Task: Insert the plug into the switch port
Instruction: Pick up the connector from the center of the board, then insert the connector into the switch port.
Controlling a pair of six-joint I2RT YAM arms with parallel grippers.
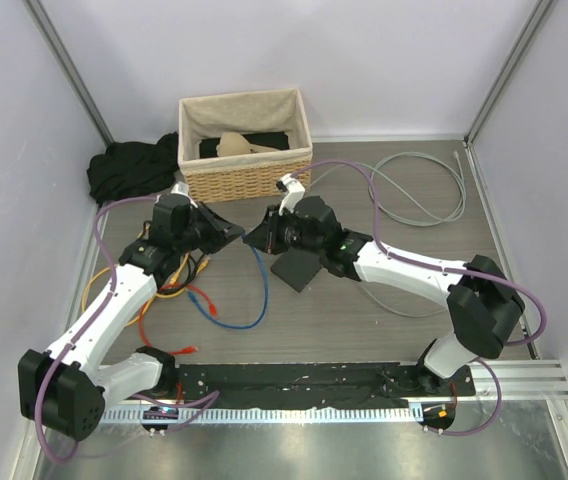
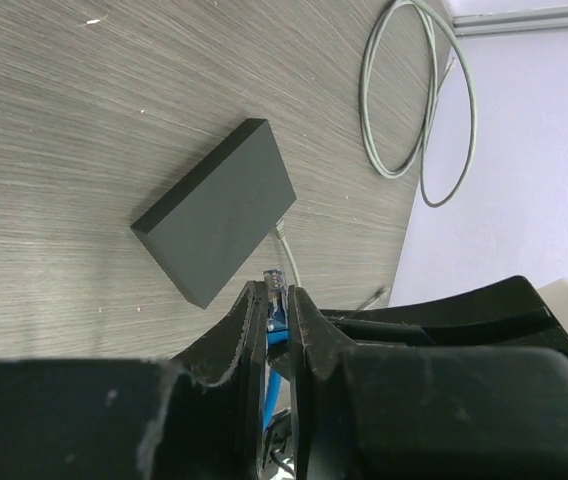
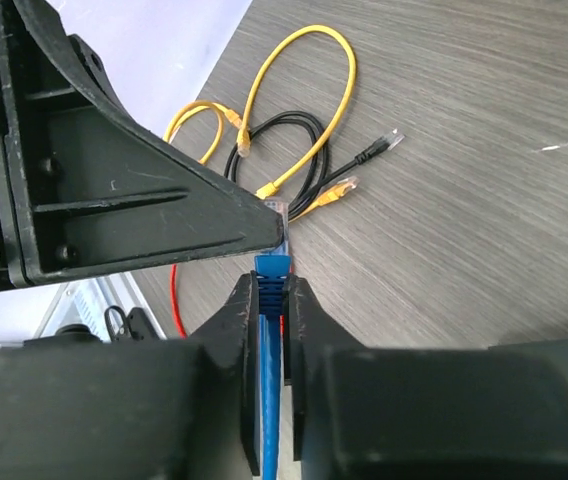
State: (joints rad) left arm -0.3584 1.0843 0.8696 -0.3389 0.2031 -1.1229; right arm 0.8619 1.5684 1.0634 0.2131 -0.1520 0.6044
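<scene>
**Station status — top view, clock refs taken from the point where both grippers meet.**

1. Left gripper [image 2: 276, 296]: fingers nearly closed, pinching the end of the blue cable [image 3: 270, 380]. The clear plug [image 2: 276, 273] sticks out past the fingertips, pointing toward the switch.
2. Right gripper [image 3: 271, 286]: fingers closed down on the blue boot of the same cable, just behind the plug. The tip of a left finger sits directly ahead of them at 12 o'clock in the right wrist view, touching or all but touching the plug – contact can't be confirmed.
3. Switch [image 2: 219, 208]: lies flat on the table [image 1: 354, 335] at approx. 4 o'clock, just beside the right gripper and partly under it. It is not held. Plain matte top faces up. The two edges visible in the left wrist view show no sockets; the port row can't be seen. The plug is near the switch's closest corner but apart from it.
4. Cable run: the blue cable drops from the grippers toward 6 o'clock, then loops back toward 8 o'clock on the table.

**Other items**
- Wicker basket [image 1: 244, 172] at 12 o'clock, with black cloth [image 1: 129, 172] at its left.
- Grey cable coil [image 1: 419, 195] at 2 o'clock, well apart.
- At 8 o'clock, a loose tangle: yellow cable [image 3: 324, 30], black cable [image 3: 374, 150], orange plug [image 3: 339, 188].
</scene>
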